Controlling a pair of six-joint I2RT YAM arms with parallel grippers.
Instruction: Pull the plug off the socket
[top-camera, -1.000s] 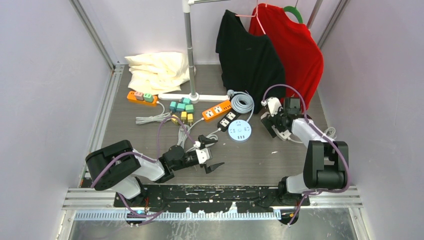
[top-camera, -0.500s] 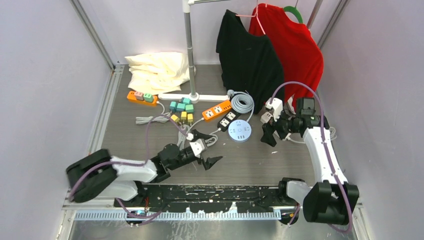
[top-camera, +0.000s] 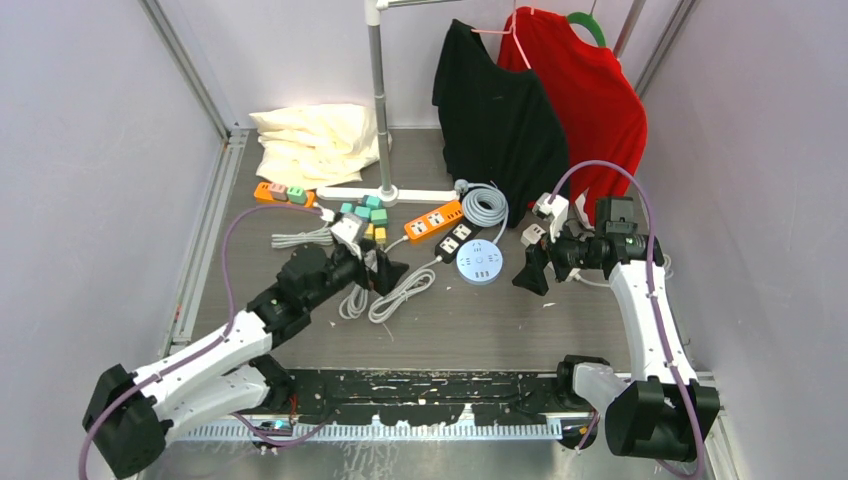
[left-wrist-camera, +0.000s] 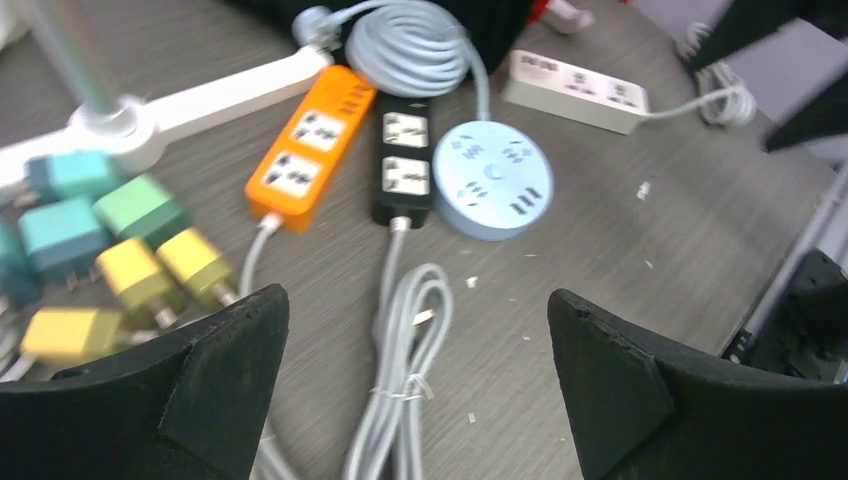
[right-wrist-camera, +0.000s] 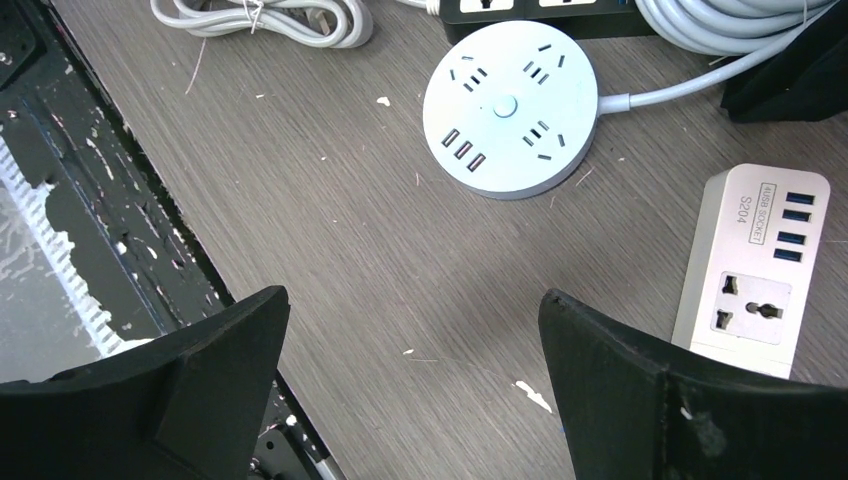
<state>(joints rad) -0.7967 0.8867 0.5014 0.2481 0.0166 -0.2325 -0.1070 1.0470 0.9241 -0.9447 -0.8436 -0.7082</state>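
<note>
Place: we take this for a robot test cell in a lab, not a home.
Enclosure: plain pale walls (top-camera: 90, 150) and aluminium struts (top-camera: 185, 75) box in both sides of the frame.
Work surface: we see a grey wood-grain table (top-camera: 480, 320), with a black mounting plate (top-camera: 420, 395) along the bottom edge carrying two robot arms (top-camera: 640, 300).
Props: at the top a rail pole (top-camera: 378, 90) with a black shirt (top-camera: 495, 110) and a red shirt (top-camera: 590, 90). Several power strips (top-camera: 433, 222) lie mid-frame.

Lit brightly and evenly from overhead in the top view, with soft, faint shadows on the table (top-camera: 500, 320). Rendered sharp in the right wrist view, grain crisp. Smeared by motion blur in the left wrist view, worst at 9 o'clock on the coloured plugs (left-wrist-camera: 110, 240).
</note>
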